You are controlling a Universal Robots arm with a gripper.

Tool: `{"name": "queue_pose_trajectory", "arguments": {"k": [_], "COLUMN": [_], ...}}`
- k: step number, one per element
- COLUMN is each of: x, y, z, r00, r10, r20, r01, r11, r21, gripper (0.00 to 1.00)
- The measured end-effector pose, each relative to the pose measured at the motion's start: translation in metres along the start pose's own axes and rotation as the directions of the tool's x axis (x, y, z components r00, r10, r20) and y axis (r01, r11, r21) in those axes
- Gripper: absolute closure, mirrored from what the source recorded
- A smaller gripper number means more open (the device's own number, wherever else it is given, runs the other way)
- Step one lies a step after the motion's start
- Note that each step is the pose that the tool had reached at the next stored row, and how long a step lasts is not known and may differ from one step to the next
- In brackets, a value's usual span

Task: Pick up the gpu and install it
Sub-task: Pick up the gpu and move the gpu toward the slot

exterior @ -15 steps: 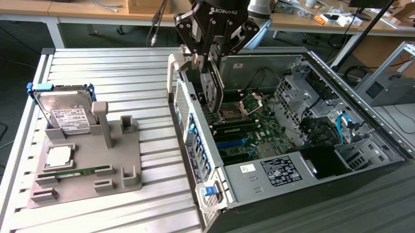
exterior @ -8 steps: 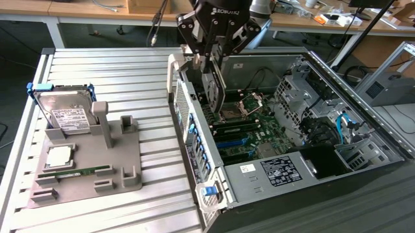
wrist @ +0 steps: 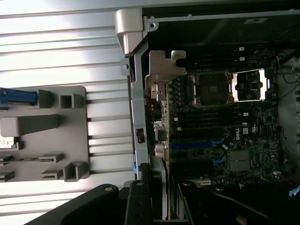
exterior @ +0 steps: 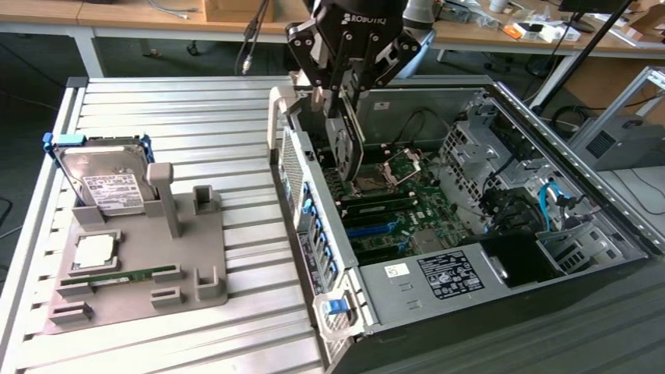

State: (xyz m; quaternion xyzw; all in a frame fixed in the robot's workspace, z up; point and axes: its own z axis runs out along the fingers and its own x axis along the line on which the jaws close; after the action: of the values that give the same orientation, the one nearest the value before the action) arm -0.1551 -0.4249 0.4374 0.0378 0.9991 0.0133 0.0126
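Pincer (exterior: 341,105): clamped on the gpu's (exterior: 344,152) top edge.
Gpu: upright on edge inside the open computer case (exterior: 416,290), metal bracket (wrist: 161,70) beside the rear wall, over the motherboard (exterior: 407,220).
Grey holder (exterior: 135,300): hard drive (exterior: 104,185) standing in it.

Hand (exterior: 341,97): matte blk body, white "ROBOTIQ" lettering across front. Two fingers (exterior: 304,48) built of blk linked bars w/ open gaps btwn them, small pale pivot pins at joints. Pale grey wrist section (exterior: 418,11) above. Wrist view: blk linkage plates, rounded ends, round screw head (wrist: 108,188), glossy edges.
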Motion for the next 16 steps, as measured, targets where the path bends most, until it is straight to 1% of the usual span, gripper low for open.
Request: {"name": "queue_pose_trajectory", "arguments": {"k": [16], "x": [-0.0054], "y": [0.0004], "z": [0.0012], "r00": [1.0000], "r10": [0.000], "r20": [0.0000], "r01": [0.000], "r11": [1.0000], "r21": [0.0000], "gripper": [0.73]}}
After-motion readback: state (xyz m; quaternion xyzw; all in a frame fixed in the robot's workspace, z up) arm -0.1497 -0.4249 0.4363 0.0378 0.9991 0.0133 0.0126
